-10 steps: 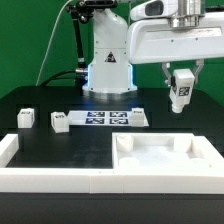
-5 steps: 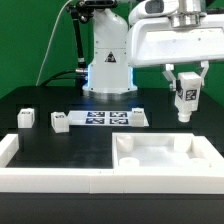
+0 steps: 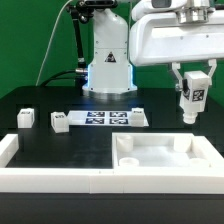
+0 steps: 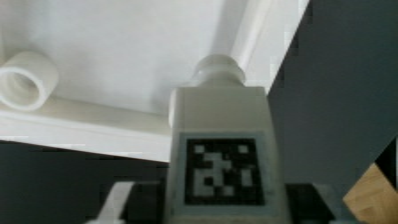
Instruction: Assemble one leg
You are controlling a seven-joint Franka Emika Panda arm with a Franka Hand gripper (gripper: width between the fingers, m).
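Note:
My gripper [image 3: 191, 85] is shut on a leg [image 3: 190, 98], a small white block with a black-and-white tag on its face. I hold it upright in the air, above the far right corner of the large white recessed slab [image 3: 160, 160]. In the wrist view the leg [image 4: 222, 140] fills the middle, its peg end pointing at the slab's raised rim [image 4: 107, 118] below. A round corner hole [image 4: 25, 80] of the slab shows off to one side. Two more legs [image 3: 27, 118] [image 3: 60, 122] stand on the table at the exterior view's left.
The marker board [image 3: 112, 119] lies flat on the black table in front of the robot base [image 3: 108, 70]. A white wall [image 3: 50, 172] runs along the table's near edge and left corner.
My gripper has carried the leg toward the exterior view's right and slightly lower, from beside the slab's middle toward its far right corner.

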